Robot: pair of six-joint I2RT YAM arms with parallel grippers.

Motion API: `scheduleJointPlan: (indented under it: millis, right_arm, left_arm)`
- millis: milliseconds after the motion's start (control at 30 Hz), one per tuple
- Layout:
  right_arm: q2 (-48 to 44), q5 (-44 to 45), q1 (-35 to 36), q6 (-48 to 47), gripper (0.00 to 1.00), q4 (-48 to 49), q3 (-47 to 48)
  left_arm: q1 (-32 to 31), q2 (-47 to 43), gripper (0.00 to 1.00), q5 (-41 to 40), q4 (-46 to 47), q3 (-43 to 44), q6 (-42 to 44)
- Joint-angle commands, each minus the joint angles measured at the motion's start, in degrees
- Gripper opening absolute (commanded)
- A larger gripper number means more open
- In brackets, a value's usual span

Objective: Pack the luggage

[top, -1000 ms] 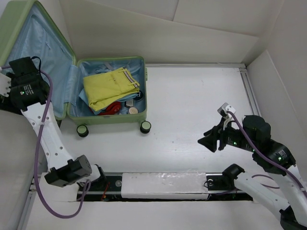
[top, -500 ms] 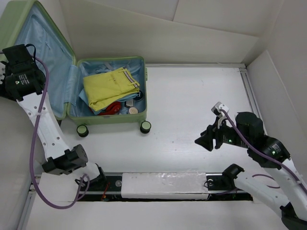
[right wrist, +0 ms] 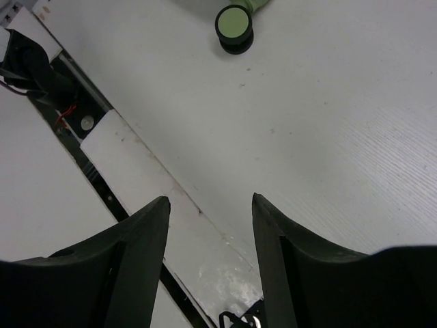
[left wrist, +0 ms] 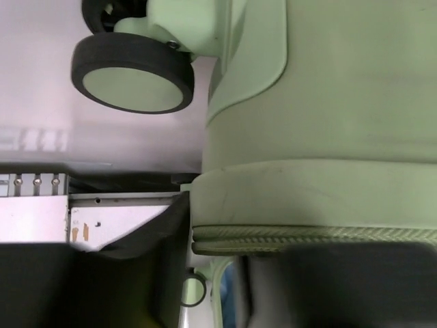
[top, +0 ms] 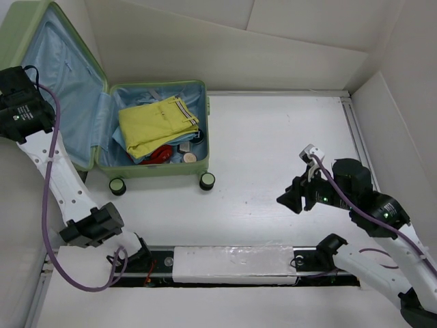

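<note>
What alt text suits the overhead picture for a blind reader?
An open pale green suitcase lies on a white table, a folded yellow garment inside. The left arm stands beside its raised lid; the right arm hovers apart.

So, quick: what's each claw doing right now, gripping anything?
Left gripper: cannot be told; it sits against the luggage lid and its fingers are not clear.
Right gripper: open, holding nothing.
</note>
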Motion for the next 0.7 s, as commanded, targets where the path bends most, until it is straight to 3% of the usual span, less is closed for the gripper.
scheduleJointPlan:
  millis: [0,67,133,267,400,533,567,667]
  right_arm:
    - [-0.2,0.9,0.4,-0.9,0.58,3.2,-0.3]
    - [-0.2,1.4,0.4,-0.9,0.58,3.2,-0.3]
    - [-0.2,1.4,0.4,-0.4,0.58,3.2,-0.3]
    - [0.5,1.4,0.4,-0.4,0.58,3.7,-0.3]
    - [2.3,1.4,0.4,-0.4,0.58,4.9,-0.3]
    - [4.3,1.4,0.4,0.7,0.58,5.4,-0.3]
    - [4.3,1.4,0.4,0.7,0.58,5.9,-0.3]
    - [6.5,0.9,0.4,2.1,0.58,7.1,-0.3]
  left_arm:
    - [1.4,-1.3,0.19,-0.3,0.0,-0.4,0.2]
    - [1.4,-1.3,0.0,1.2,0.5,0.1,0.9]
    - [0.1,-1.3,0.0,1.8,1.1,0.6,0.9]
    - [-10.0,-2.4,0.0,-0.7,2.4,1.2,1.6]
    - [-25.3,-10.3,0.0,0.2,9.1,-7.3,2.2]
    - [-31.9,-19.1,0.0,9.8,18.5,-19.2,5.8]
    - [-31.9,-20.5,0.0,18.2,20.5,-21.3,7.4]
    - [-31.9,-24.7,0.0,32.4,26.7,-27.3,14.6]
